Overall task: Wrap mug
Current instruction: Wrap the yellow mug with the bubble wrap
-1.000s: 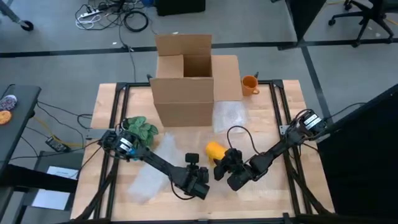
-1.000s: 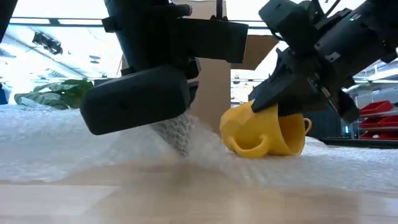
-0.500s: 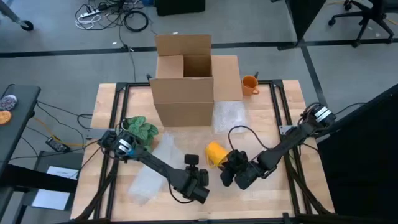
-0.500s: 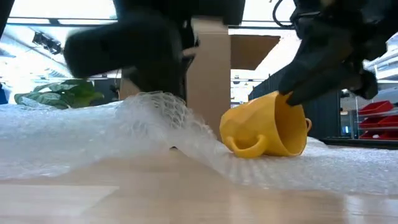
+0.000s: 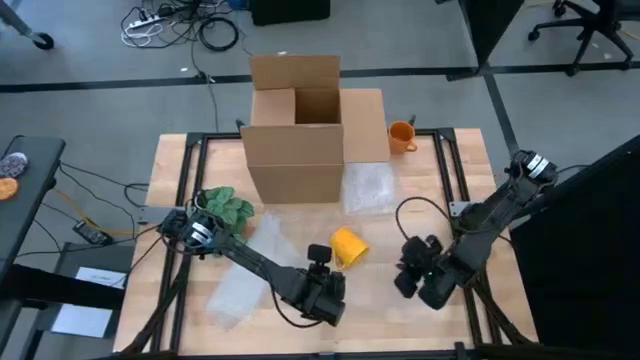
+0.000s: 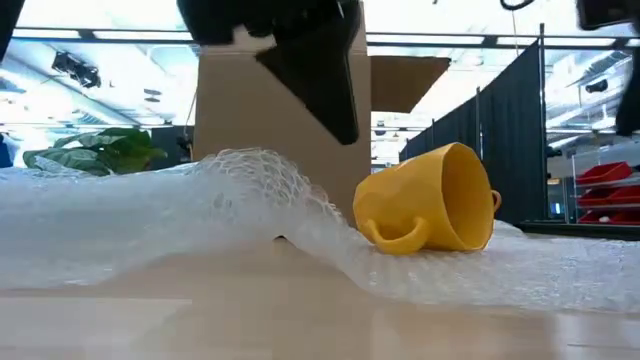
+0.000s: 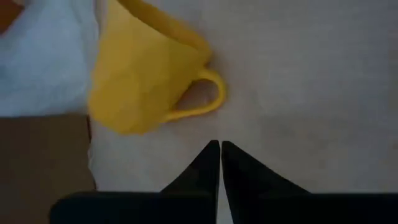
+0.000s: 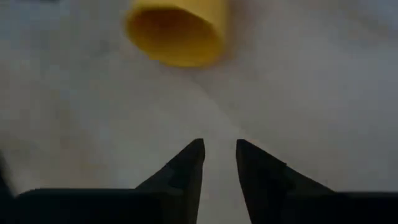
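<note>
Yellow, the mug (image 5: pixel 348 245) lay on its side on the bubble wrap (image 6: pixel 250 215) near the middle of the desk (image 5: pixel 470 160), free of both sets of jaws. The left gripper (image 5: pixel 322 268) sat just beside it on the near side, jaws clenched together with nothing between them. The right gripper (image 5: pixel 407 266) stood apart to the mug's right, jaws slightly parted and holding nothing.

Bare wrap and wood lay open between the mug and the right gripper. A cardboard box (image 5: pixel 297 130) stood behind, toward the far edge, with an orange cup (image 5: pixel 401 136) at its right and a green plant (image 5: pixel 226 208) to the left.

The low view showed the wrap humped in a ridge left of the mug. The left wrist view showed the handle (image 7: pixel 208 96) turned toward those fingers (image 7: pixel 202 171); the right wrist view looked at the mug's open mouth (image 8: pixel 176 32).
</note>
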Available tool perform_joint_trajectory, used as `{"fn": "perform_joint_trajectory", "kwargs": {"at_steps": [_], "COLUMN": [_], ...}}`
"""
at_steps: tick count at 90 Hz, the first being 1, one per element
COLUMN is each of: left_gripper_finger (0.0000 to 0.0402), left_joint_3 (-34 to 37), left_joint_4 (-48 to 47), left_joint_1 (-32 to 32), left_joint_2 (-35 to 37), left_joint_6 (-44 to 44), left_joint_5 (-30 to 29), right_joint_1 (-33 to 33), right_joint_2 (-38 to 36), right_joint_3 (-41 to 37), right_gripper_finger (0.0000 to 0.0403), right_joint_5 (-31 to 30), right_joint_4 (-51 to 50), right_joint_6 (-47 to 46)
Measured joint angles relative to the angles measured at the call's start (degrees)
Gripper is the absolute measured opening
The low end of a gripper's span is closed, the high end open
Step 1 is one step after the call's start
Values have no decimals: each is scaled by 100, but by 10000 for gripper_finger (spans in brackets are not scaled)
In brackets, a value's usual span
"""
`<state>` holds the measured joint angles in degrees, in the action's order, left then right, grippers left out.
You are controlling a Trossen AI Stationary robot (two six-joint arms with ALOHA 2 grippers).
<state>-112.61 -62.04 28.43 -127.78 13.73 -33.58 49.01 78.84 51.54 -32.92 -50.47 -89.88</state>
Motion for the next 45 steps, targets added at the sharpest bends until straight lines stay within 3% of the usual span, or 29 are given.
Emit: {"fn": "perform_joint_trajectory", "kwargs": {"at_steps": [12,25,45], "left_gripper_finger": [2,2,2], "left_joint_3": [1,87,639], "left_joint_4": [-124,-222,-148], "left_joint_1": [-81,-249,-524], "left_joint_2": [-7,-7,-5], "left_joint_6": [-3,-191,-54], "left_joint_5": [-26,-105,32], "right_joint_1": [204,149,-310], "right_joint_2": [242,707,1764], "right_joint_3": [-143,-318,-367], "right_gripper_finger": [71,70,70], "right_joint_5": [-50,-405,-2010], "right_joint_4": [-137,811,3312], "right_joint_6": [-504,-482,44]}}
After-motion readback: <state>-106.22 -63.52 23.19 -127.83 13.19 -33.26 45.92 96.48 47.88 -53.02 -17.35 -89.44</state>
